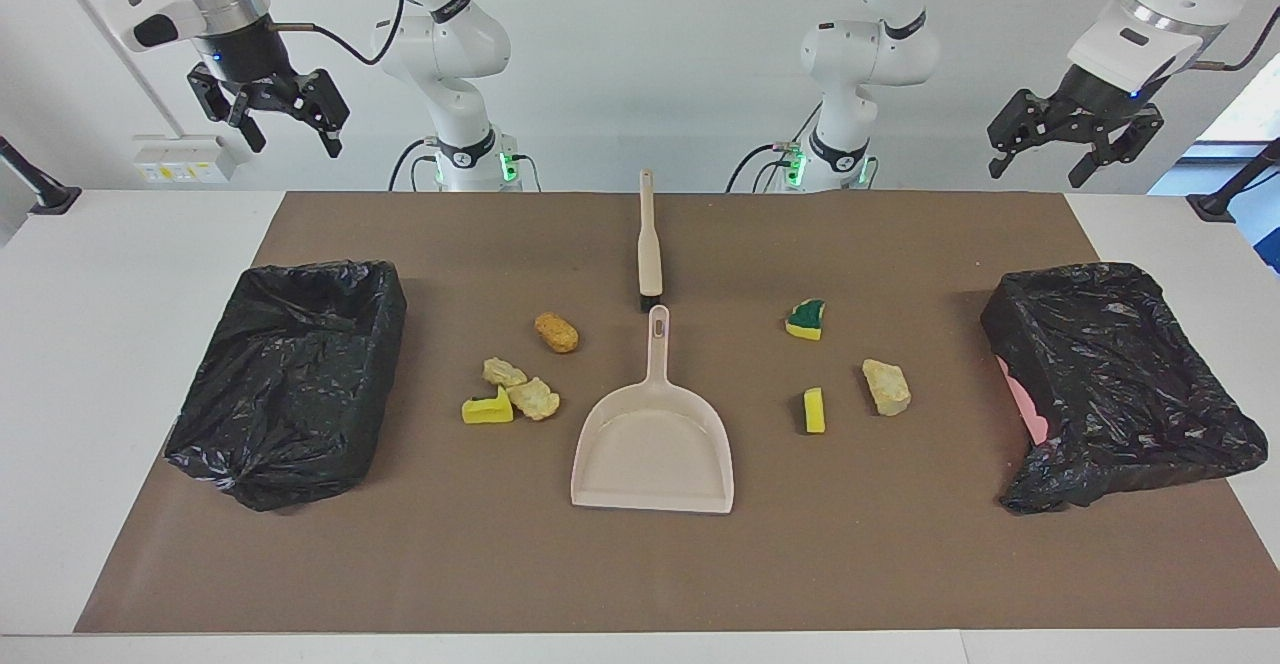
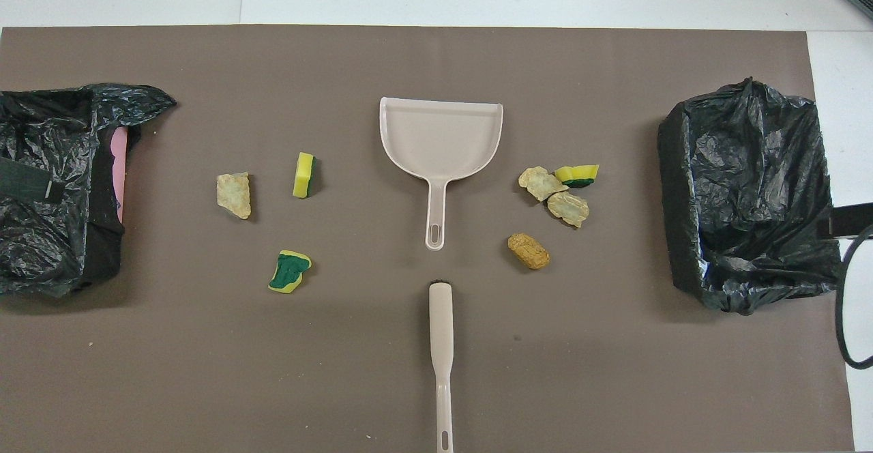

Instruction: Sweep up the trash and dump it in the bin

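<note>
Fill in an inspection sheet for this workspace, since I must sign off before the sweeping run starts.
Surface: brown mat on a white table.
Job's things: dustpan mid-mat, brush nearer the robots, handles in line. Four scraps toward the right arm's end, three scraps toward the left arm's. One black-lined bin at the right arm's end, another bin at the left arm's.
Clutter: nothing seen.
Grippers: left gripper and right gripper open, raised, waiting over the table's ends.
Cables: black cable on the right arm, up off the table.
Surroundings: wall socket box.
</note>
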### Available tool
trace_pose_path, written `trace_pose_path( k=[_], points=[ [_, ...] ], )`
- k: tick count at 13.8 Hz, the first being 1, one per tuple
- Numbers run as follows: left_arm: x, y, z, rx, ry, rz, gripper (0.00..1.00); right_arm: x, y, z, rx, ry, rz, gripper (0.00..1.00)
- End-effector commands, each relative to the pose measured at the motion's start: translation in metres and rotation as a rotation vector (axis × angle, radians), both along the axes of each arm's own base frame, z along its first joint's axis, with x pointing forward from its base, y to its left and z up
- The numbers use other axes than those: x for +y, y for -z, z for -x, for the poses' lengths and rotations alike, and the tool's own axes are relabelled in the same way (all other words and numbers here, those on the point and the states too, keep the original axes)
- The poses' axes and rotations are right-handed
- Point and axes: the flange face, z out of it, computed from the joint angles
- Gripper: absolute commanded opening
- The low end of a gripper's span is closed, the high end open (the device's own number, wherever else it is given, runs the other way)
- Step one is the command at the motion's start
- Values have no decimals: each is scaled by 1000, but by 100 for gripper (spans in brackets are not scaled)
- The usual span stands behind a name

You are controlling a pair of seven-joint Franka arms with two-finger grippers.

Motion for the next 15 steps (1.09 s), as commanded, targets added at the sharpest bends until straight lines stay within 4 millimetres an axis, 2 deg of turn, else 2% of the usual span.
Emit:
trace_pose_path(
  k=[1,10,15],
  points=[
    [2,-1,7,7,11,20,100,-4,3,4,11,-19,-2,100],
    [-1,-2,9,14,7,20,100,-1,8,5,28,-30,-2,100],
    [-7,5,15,27,14,23,100,-5,10,8,38,-23,-3,100]
  ],
)
